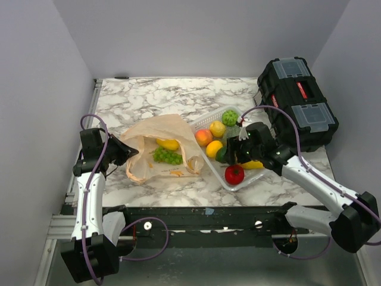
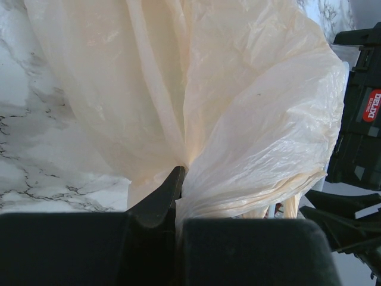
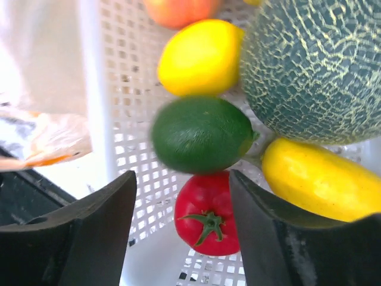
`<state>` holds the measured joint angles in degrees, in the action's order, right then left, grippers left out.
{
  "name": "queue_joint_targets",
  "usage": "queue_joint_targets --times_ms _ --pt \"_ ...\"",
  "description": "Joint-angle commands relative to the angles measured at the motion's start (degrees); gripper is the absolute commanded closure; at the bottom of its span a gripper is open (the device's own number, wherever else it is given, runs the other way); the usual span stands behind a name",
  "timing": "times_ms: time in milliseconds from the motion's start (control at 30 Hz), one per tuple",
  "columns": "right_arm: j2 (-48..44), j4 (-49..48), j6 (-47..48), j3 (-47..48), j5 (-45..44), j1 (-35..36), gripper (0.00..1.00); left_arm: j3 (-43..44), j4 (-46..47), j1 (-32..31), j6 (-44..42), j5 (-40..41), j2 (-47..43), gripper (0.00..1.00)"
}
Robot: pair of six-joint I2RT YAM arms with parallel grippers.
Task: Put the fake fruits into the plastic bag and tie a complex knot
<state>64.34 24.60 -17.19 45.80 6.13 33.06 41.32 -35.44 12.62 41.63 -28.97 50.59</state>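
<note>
The left tool [image 2: 178, 182] is clamped on a fold of the bag [image 1: 178, 128], which lies open-mouthed on the surface [image 1: 155, 95] with a banana [image 1: 168, 143] and grapes [image 1: 167, 156] inside. The right tool [image 3: 181, 179], spread wide, hangs over the lime [image 3: 199, 134] in the basket [image 1: 199, 122] just beside the bag. Several fruits remain there, and no knot is tied yet. The toolbox [image 1: 297, 101] crowds the far right, but there is room behind the bag.
</note>
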Motion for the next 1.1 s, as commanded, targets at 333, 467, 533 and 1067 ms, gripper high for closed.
queue_joint_targets --times_ms 333,467,533,1067 --pt "-0.1 -0.2 22.9 11.2 5.0 8.2 0.28 -0.5 0.5 0.2 0.1 0.1 -1.7 1.00" --pt "0.2 9.9 40.3 9.9 3.8 8.2 0.23 -0.6 0.4 0.2 -0.1 0.0 -1.4 1.00" --pt "-2.5 11.0 47.7 7.1 4.6 8.2 0.19 -0.7 0.6 0.2 -0.1 -0.1 -1.2 1.00" --pt "11.0 3.8 63.5 5.3 6.8 6.8 0.12 -0.1 -0.1 0.2 -0.1 -0.1 -1.6 1.00"
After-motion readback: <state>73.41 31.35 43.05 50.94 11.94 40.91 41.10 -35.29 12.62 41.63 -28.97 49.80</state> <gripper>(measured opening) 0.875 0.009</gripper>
